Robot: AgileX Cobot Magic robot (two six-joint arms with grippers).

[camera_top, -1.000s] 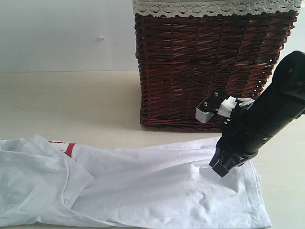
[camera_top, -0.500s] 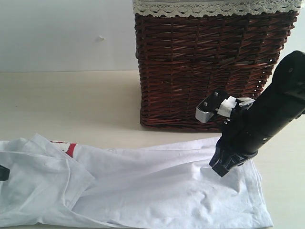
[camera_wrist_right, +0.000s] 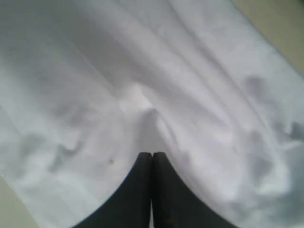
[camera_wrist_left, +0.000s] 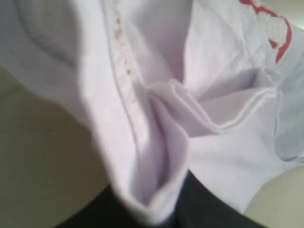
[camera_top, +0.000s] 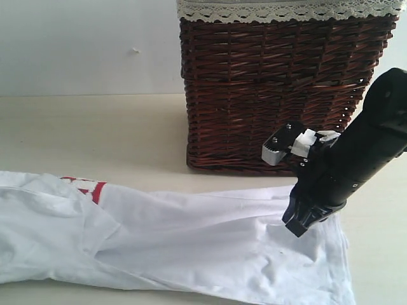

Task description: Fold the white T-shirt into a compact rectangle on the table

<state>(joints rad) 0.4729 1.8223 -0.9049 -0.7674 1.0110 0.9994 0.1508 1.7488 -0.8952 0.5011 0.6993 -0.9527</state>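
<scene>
White T-shirt point(camera_top: 191, 248) left end shifted | left gripper point(camera_wrist_left: 153, 214) pinches it | right gripper point(camera_wrist_right: 152, 159) closed, pressing

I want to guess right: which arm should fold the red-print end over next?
Probably left: the left tool grips the white T-shirt near the red print, while the right tool presses on the far end by the wicker basket.

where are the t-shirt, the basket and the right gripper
t-shirt point(camera_top: 191, 248), exterior view, middle of the cloth
basket point(camera_top: 267, 82), exterior view, woven front wall
right gripper point(camera_wrist_right: 152, 156), right wrist view, between the shut fingertips
</scene>
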